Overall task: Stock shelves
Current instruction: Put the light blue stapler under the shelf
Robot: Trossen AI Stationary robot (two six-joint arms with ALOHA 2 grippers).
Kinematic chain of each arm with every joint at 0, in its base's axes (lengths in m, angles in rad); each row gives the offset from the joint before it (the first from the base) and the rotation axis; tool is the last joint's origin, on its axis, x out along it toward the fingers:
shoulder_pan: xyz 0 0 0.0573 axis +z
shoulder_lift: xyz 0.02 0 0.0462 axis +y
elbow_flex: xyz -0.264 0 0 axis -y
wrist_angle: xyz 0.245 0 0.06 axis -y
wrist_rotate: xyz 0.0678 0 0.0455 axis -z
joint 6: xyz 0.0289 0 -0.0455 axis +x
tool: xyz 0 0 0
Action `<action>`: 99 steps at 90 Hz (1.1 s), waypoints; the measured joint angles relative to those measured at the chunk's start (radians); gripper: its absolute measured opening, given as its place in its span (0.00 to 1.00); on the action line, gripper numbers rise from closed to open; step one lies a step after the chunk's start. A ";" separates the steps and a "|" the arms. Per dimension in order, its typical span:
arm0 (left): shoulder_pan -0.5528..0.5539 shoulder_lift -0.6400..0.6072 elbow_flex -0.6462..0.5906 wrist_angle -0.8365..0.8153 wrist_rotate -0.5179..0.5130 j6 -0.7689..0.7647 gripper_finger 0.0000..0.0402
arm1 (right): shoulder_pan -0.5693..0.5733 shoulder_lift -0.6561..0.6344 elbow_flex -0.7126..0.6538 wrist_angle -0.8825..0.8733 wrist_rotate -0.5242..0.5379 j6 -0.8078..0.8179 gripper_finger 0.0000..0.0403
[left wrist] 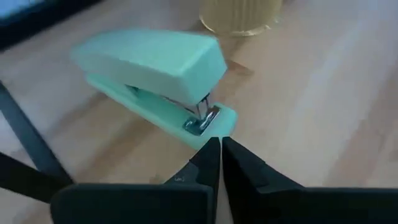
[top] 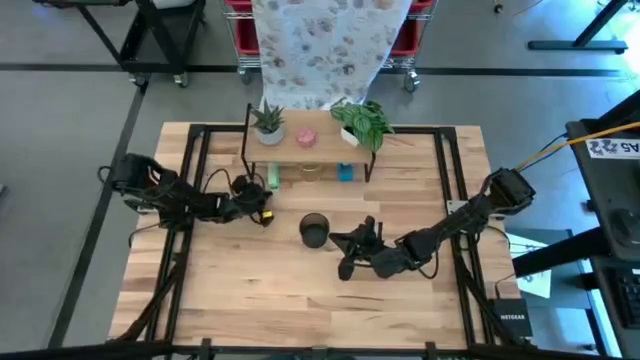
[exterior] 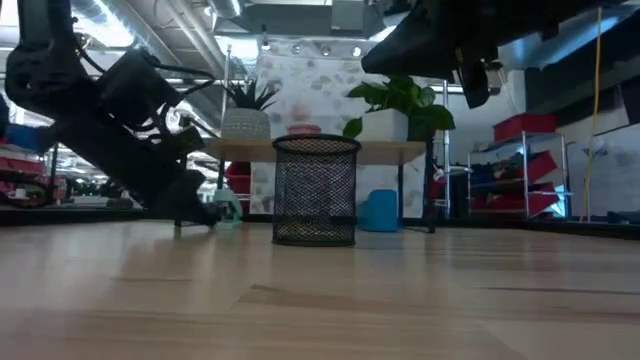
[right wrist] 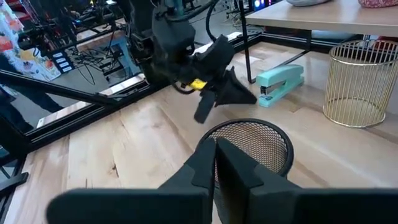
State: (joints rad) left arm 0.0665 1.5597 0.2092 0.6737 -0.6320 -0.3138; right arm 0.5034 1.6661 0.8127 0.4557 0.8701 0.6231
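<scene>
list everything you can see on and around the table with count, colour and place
shelves: one, light wood top on black legs, far middle of the table
succulent: one, green in a pale pot, shelf top, left end
pink item: one, shelf top, middle
leafy plant: one, green in a white pot, shelf top, right end
stapler: one, mint green, under the shelf, left
gold wire cup: one, under the shelf, middle
blue item: one, under the shelf, right
mesh cup: one, black, table centre
left gripper: shut, tips just short of the stapler
right gripper: shut, next to the mesh cup
</scene>
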 joint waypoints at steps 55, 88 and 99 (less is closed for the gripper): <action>-0.016 0.000 0.000 -0.021 0.082 -0.132 0.00 | 0.000 0.000 0.000 0.000 0.000 0.000 0.00; 0.108 0.070 0.037 0.072 0.163 -0.013 0.00 | 0.000 0.000 0.000 0.000 0.000 0.000 0.00; 0.143 0.128 0.067 0.081 0.141 0.007 0.00 | 0.000 0.000 0.000 0.007 -0.002 0.000 0.00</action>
State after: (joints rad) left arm 0.2097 1.6875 0.2766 0.7542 -0.4906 -0.3064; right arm 0.5034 1.6661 0.8127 0.4629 0.8684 0.6231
